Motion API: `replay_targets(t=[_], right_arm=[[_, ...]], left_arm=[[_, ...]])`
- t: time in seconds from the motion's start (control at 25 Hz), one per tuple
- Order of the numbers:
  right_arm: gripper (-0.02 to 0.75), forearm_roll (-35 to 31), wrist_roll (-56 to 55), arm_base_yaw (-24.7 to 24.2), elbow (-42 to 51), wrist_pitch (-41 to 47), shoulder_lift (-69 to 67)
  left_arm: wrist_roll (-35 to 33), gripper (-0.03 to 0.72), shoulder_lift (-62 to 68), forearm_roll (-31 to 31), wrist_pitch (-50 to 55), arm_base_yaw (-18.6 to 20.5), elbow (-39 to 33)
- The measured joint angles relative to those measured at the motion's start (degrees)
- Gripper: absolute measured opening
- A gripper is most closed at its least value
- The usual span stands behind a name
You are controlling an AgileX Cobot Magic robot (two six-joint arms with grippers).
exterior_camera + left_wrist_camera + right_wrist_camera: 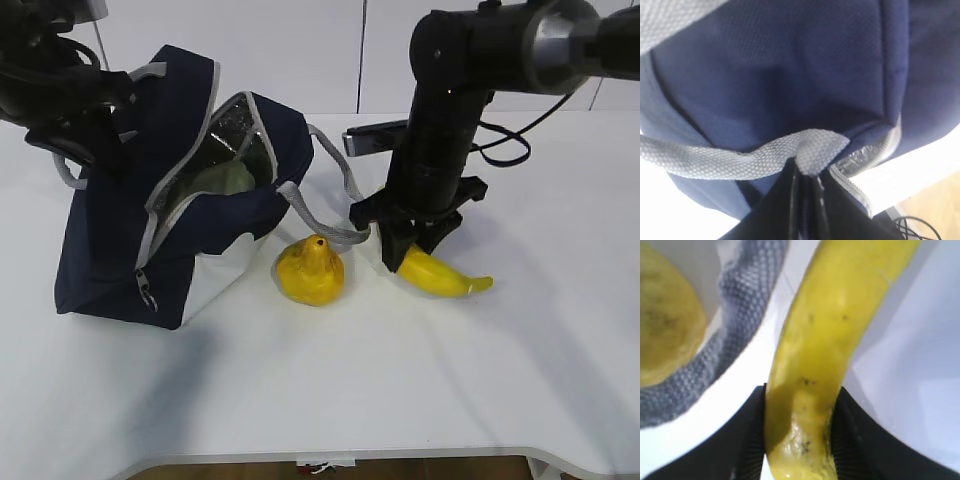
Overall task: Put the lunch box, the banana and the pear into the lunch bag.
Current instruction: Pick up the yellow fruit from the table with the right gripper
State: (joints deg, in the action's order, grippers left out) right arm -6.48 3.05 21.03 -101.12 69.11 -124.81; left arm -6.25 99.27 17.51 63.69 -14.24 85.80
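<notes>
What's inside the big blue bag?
Inside the lunch bag you can see shiny silver lining and something pale green, likely the lunch box. The bag's front wall hides most of it.

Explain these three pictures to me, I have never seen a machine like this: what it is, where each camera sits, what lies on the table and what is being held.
This is a robot with two black arms, each ending in a two-fingered gripper. The wide picture is taken from in front of the white table. The other two come from cameras on the wrists.

The navy lunch bag stands open, with something pale green inside, probably the lunch box. The pear lies beside the bag, next to a grey handle.

The left gripper is pinched shut on a grey handle strap, holding the bag up. The right gripper has a finger against each side of the banana, which lies on the table.
</notes>
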Motion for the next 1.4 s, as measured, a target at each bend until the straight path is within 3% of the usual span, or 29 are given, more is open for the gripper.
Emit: replay_targets(t=[0.2,0.56,0.64,0.8,1.0,1.16,1.4], right_arm=[[0.295,5.6,-2.6,-0.1,-3.8,0.5,0.4],[0.295,3.7,-3.1,-0.1,-4.4,1.4,11.7],[0.295,-0.4,-3.1,-0.1,-5.9,1.7,13.9],[0.295,-16.3,2.7,-0.1,-8.8,1.5,15.0],[0.295,-33.9,8.7,-0.1,-9.0,-8.8,13.9],[0.295,-41.6,9.3,-0.1,-9.1,-13.2,10.2],[0.295,-48.0,9.5,-0.1,-9.1,-13.7,4.2]], left_arm=[[0.0,-0.001,0.0,-0.1,0.1,-0.9,0.0],[0.0,-0.001,0.0,0.0,1.3,-1.0,0.0],[0.0,-0.001,0.0,0.3,1.4,-1.0,0.0],[0.0,-0.001,0.0,1.6,1.4,-1.0,0.0],[0.0,-0.001,0.0,2.6,1.4,-1.0,0.0],[0.0,-0.001,0.0,3.8,1.3,-1.0,0.0],[0.3,-0.001,0.0,7.2,-2.8,-1.0,0.0]])
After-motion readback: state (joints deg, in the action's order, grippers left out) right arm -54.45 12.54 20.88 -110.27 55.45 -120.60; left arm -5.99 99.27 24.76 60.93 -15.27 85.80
